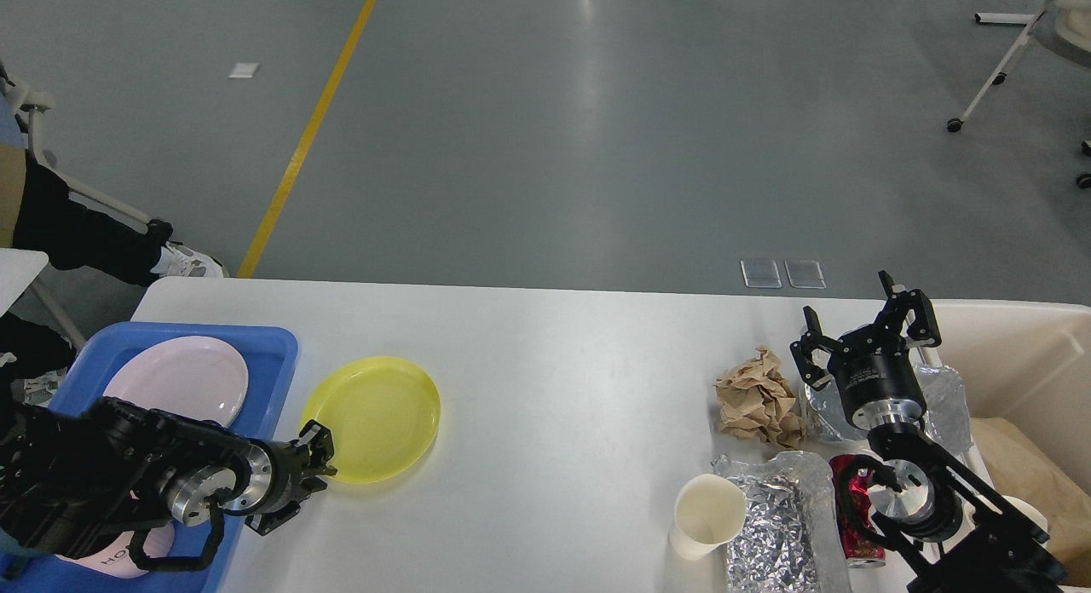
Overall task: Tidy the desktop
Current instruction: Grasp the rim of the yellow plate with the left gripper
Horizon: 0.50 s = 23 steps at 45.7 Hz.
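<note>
The white worktop is spreading across the lower half of the frame, wider than everything on it. At lower left, the left hand is being held at the near-left rim of a yellow plate; whether the rim is being pinched cannot be told, as the fingers are seen dark and small. Left of the plate, a blue tray is carrying a pale pink plate and, under the arm, a pink cup on which only the letters "HO" can be read.

At right, the right hand is being held with its fingers spread, above crumpled foil and just right of a ball of brown paper. Lower down, a white paper cup is standing beside a second sheet of foil, with a red can partly hidden by the arm; its print is too small to be read. A beige bin is sitting at the right edge.
</note>
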Each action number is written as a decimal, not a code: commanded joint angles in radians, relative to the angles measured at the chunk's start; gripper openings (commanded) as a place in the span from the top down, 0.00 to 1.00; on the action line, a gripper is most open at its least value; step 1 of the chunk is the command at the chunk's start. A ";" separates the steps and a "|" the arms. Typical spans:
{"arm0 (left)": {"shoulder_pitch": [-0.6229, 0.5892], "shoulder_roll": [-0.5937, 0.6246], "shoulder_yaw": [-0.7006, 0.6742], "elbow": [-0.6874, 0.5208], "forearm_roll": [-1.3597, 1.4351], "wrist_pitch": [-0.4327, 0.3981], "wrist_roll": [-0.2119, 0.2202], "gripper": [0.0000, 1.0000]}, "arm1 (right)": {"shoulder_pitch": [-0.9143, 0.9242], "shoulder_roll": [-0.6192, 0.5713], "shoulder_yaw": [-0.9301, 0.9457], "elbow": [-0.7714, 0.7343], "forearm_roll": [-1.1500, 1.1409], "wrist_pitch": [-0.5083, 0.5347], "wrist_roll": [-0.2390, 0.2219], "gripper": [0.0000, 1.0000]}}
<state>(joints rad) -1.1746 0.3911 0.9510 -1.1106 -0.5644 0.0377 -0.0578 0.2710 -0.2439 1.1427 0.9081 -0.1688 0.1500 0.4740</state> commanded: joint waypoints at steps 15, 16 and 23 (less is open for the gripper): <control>-0.008 0.003 0.000 0.003 0.000 -0.035 -0.002 1.00 | -0.001 0.000 0.000 0.000 0.000 -0.001 0.000 0.00; -0.008 0.002 0.000 0.003 0.000 -0.035 -0.004 1.00 | -0.001 0.000 0.000 0.000 0.000 0.000 0.000 0.00; -0.010 0.002 0.000 0.003 0.001 -0.035 -0.007 1.00 | 0.001 0.000 0.000 0.000 0.000 0.000 0.000 0.00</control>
<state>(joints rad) -1.1836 0.3933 0.9509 -1.1077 -0.5643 0.0033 -0.0612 0.2708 -0.2434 1.1427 0.9081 -0.1687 0.1496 0.4740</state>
